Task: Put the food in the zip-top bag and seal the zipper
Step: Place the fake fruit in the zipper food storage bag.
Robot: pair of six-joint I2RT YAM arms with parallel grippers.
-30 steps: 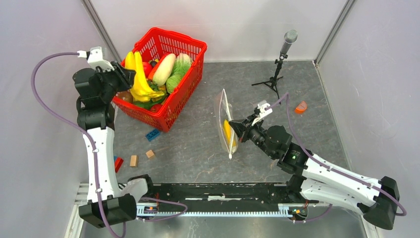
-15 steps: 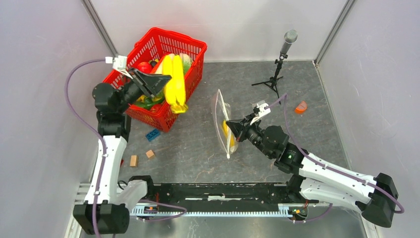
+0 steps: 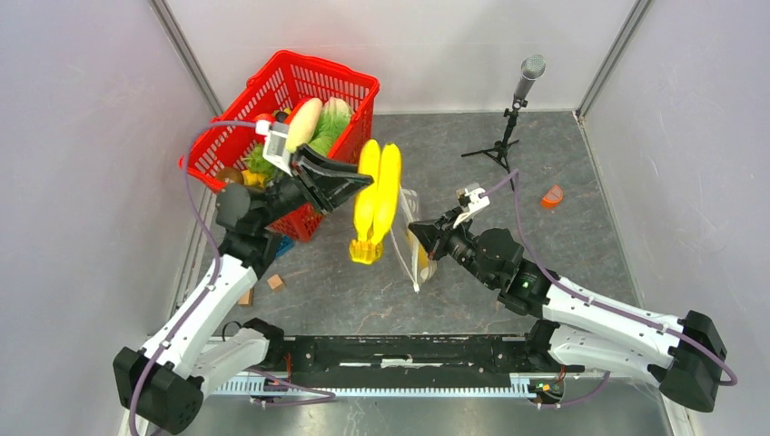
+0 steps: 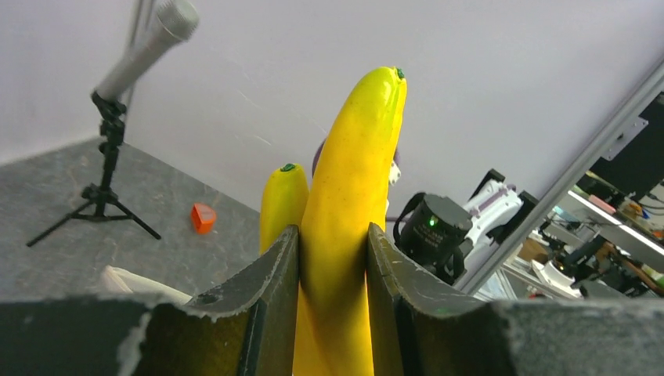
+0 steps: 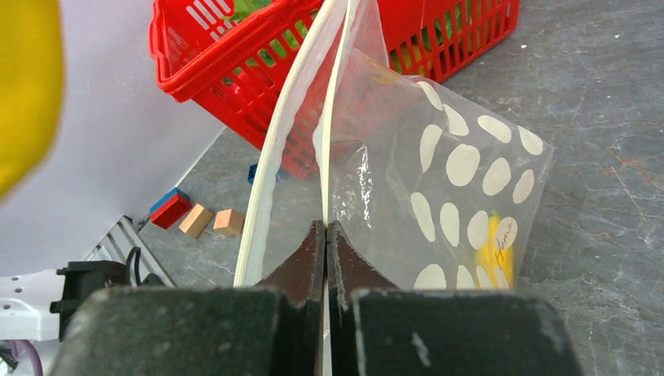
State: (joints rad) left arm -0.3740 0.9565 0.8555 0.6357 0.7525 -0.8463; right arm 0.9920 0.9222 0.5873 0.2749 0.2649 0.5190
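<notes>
My left gripper (image 3: 360, 184) is shut on a bunch of yellow toy bananas (image 3: 376, 202), held in the air just left of the zip-top bag. In the left wrist view the bananas (image 4: 348, 180) stick up between the jaws of that gripper (image 4: 332, 239). The clear, white-dotted zip-top bag (image 3: 410, 238) stands on edge with its mouth parted. My right gripper (image 5: 326, 229) is shut on one lip of the bag (image 5: 446, 164); the other zipper (image 5: 266, 172) strip bows away to the left. A yellow food piece (image 5: 498, 249) lies inside the bag.
A red basket (image 3: 238, 136) with more toy food stands at the back left. Wooden cubes (image 5: 211, 222) and a blue and red brick (image 5: 169, 208) lie on the floor near it. A microphone on a tripod (image 3: 514, 109) and an orange piece (image 3: 551, 195) are at the back right.
My left arm has swung from the basket to the right with the bananas, up to the bag's mouth. The right gripper has shifted slightly left, still holding the bag.
</notes>
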